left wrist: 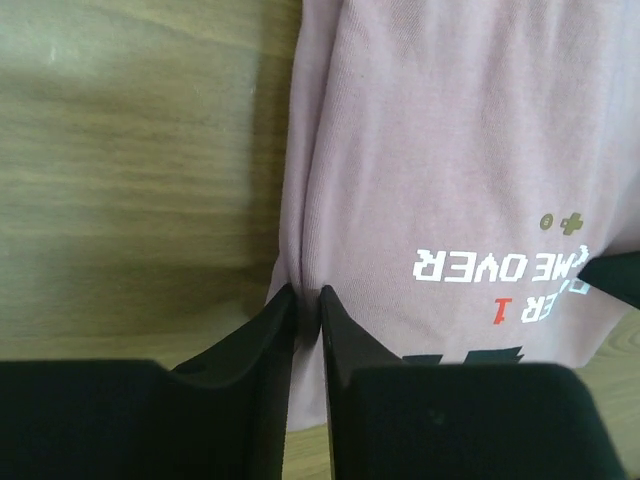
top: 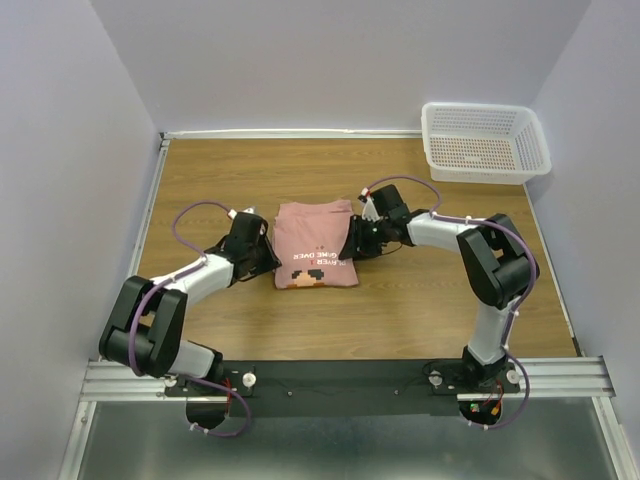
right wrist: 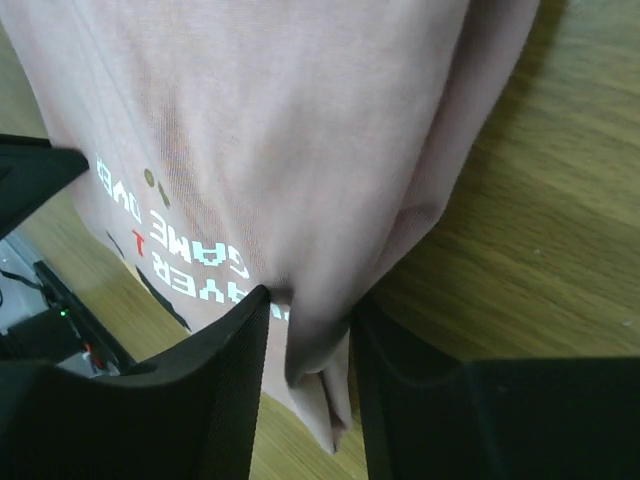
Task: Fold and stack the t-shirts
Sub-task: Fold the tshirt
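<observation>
A dusty pink t-shirt (top: 315, 240), folded into a rectangle with its printed graphic and text facing up, lies on the wooden table in the middle. My left gripper (top: 272, 255) is at its left edge. In the left wrist view the left gripper (left wrist: 307, 302) is shut on a thin fold of the shirt's (left wrist: 450, 150) edge. My right gripper (top: 350, 245) is at the shirt's right edge. In the right wrist view the right gripper (right wrist: 310, 312) is partly open around a thick bunched fold of the shirt (right wrist: 280, 120).
A white plastic mesh basket (top: 485, 142) stands at the far right corner of the table (top: 450, 300). Walls close in the left, back and right sides. A metal rail with the arm bases runs along the near edge.
</observation>
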{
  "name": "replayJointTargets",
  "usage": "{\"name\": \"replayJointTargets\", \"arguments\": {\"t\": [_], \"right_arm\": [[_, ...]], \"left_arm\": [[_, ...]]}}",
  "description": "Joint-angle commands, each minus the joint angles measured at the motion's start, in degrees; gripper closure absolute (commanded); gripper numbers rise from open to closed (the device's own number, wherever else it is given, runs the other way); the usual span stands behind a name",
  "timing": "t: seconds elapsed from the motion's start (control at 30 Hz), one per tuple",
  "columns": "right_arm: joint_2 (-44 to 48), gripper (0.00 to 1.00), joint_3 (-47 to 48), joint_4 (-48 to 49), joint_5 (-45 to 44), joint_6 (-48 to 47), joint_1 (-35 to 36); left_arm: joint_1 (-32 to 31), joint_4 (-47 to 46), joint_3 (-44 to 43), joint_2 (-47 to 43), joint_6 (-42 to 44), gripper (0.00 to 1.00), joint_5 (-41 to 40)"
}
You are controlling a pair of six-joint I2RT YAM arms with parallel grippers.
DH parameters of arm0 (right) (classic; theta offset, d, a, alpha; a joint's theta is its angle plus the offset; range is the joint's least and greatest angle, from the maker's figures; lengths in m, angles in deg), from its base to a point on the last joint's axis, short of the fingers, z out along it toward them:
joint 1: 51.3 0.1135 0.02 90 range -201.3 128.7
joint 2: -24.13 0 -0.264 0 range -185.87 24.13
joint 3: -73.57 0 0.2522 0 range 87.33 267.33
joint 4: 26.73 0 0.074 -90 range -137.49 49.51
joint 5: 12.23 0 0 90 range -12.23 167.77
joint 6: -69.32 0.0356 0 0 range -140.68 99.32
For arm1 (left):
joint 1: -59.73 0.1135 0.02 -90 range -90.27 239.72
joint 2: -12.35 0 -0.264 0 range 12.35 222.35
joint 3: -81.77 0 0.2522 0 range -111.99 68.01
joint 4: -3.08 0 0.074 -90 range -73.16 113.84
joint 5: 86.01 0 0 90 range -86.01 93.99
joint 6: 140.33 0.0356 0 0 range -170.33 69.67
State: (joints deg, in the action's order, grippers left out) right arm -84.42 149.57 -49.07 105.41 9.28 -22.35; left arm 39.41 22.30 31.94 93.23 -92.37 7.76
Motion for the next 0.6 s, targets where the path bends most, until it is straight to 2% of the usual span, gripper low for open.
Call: {"name": "replayJointTargets", "arguments": {"t": [0.0, 0.07, 0.1, 0.13, 0.3, 0.37, 0.43, 0.47, 0.53, 0.57], "right_arm": [[-1.4, 0.58, -1.8, -1.1, -3.8, 0.8, 0.8], [-1.1, 0.69, -2.5, -0.9, -4.3, 0.7, 0.8], [-1.0, 0.74, -2.8, -0.7, -4.9, 0.5, 0.7], [-1.3, 0.8, -3.3, -0.7, -5.3, 0.3, 0.7], [-0.8, 0.83, -5.2, -0.5, -5.7, -0.5, 0.7], [0.8, 0.79, -5.6, -0.6, -5.8, -0.7, 0.8], [2.0, 0.73, -6.0, -0.6, -5.9, -0.9, 0.7], [2.5, 0.65, -5.9, -0.6, -5.8, -1.3, 0.7], [3.7, 0.56, -5.6, -0.8, -6.0, -1.5, 0.4], [4.0, 0.55, -5.4, -0.8, -6.0, -1.6, 0.2]], "left_arm": [[0.1, -2.5, 3.3, -2.6, -2.2, 0.82, 4.9], [0.1, -3.4, 4.5, -3.0, -2.9, 0.88, 5.5], [0.2, -4.2, 5.7, -3.2, -3.7, 0.95, 5.8], [0.2, -4.2, 6.1, -3.0, -4.0, 0.98, 5.9], [0.5, -4.8, 9.2, -2.7, -5.9, 1.0, 6.5], [0.9, -4.5, 10.0, -3.2, -6.1, 0.98, 7.0], [1.0, -4.3, 10.2, -4.9, -6.1, 0.9, 6.6], [1.0, -4.0, 10.3, -5.6, -6.0, 0.87, 6.3], [1.3, -2.5, 10.1, -8.0, -5.7, 0.79, 4.8], [1.5, -1.8, 9.9, -8.9, -5.6, 0.75, 4.2]]}}
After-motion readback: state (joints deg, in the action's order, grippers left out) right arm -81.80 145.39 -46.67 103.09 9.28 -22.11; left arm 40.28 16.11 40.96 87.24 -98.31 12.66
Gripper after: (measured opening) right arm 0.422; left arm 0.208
